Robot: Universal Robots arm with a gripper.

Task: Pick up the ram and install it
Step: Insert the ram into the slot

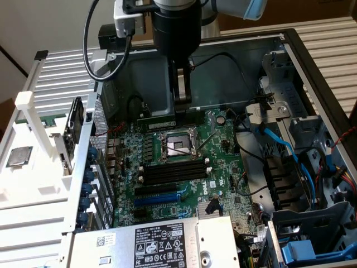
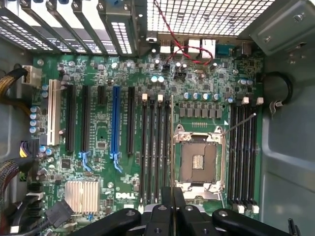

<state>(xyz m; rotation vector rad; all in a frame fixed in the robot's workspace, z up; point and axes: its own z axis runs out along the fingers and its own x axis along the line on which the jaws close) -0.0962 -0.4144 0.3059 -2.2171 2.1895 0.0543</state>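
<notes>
step: install, ram not seated | my claw [image 1: 181, 109] clamped on the ram [image 1: 156, 119], above motherboard [image 2: 101, 132] | seating likely needs edge square over memory slot [image 2: 150, 147]

The green motherboard [image 2: 106, 132] has the white word DELL on it, just beside a silver ribbed block [image 2: 82, 195]. In the lower middle of the exterior view, a black label [image 1: 159, 241] on a silver box [image 1: 217, 245] has white print and little signs, too small to read. A white sticker [image 1: 106, 241] beside it has bar lines
</notes>
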